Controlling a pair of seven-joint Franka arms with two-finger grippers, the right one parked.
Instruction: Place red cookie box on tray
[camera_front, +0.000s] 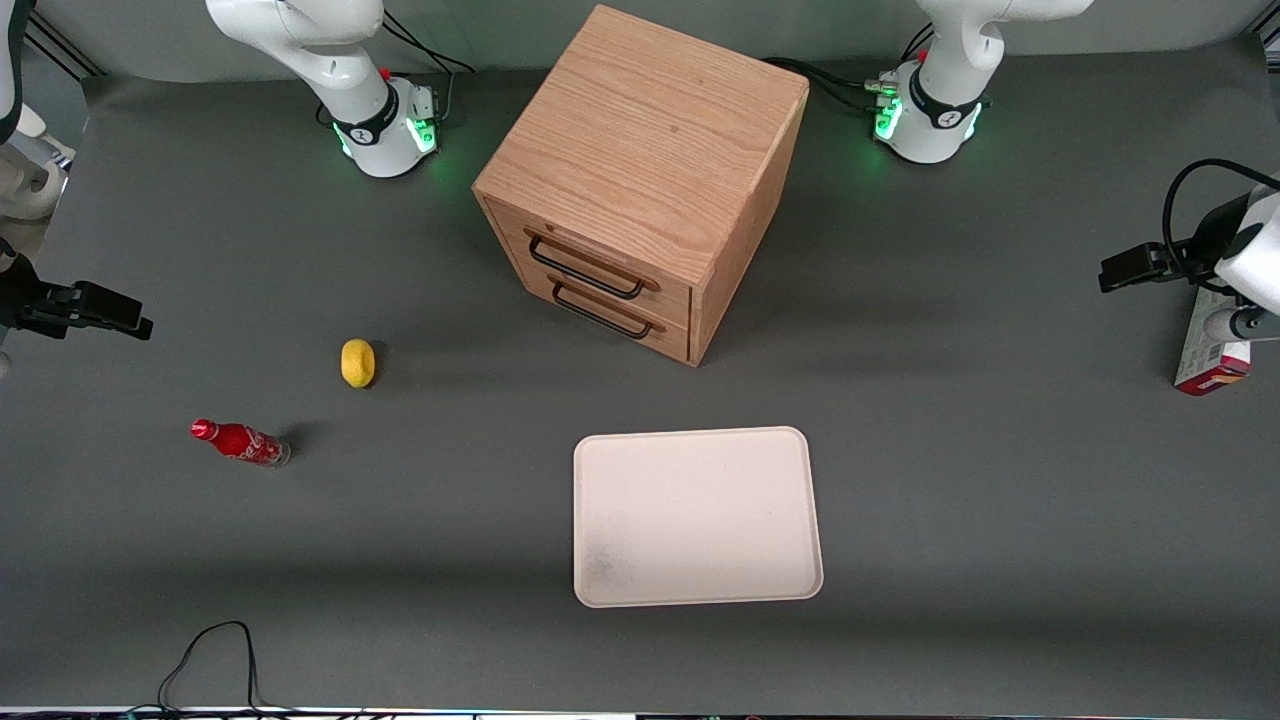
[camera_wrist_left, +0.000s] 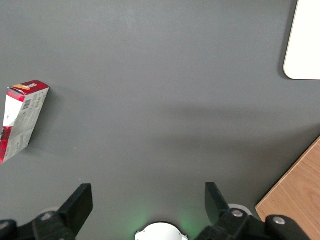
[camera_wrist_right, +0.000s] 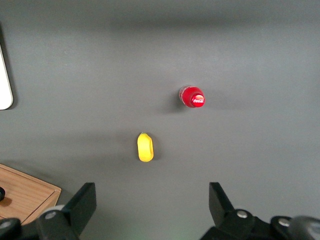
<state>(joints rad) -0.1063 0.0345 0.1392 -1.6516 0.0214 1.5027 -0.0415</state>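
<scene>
While the gripper (camera_wrist_left: 145, 202) hangs wide open and empty, the red cookie box (camera_wrist_left: 20, 120) lies apart on the table, off to one side of its fingers, well apart from the tray (camera_front: 697, 517).

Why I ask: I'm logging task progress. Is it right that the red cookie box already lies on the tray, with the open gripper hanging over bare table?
Not quite. The front view shows the tray bare; the red cookie box lies on the table toward the working arm's end, partly hidden under the arm. The rest holds: in the left wrist view the gripper hangs open over bare table, the box apart from it.
</scene>
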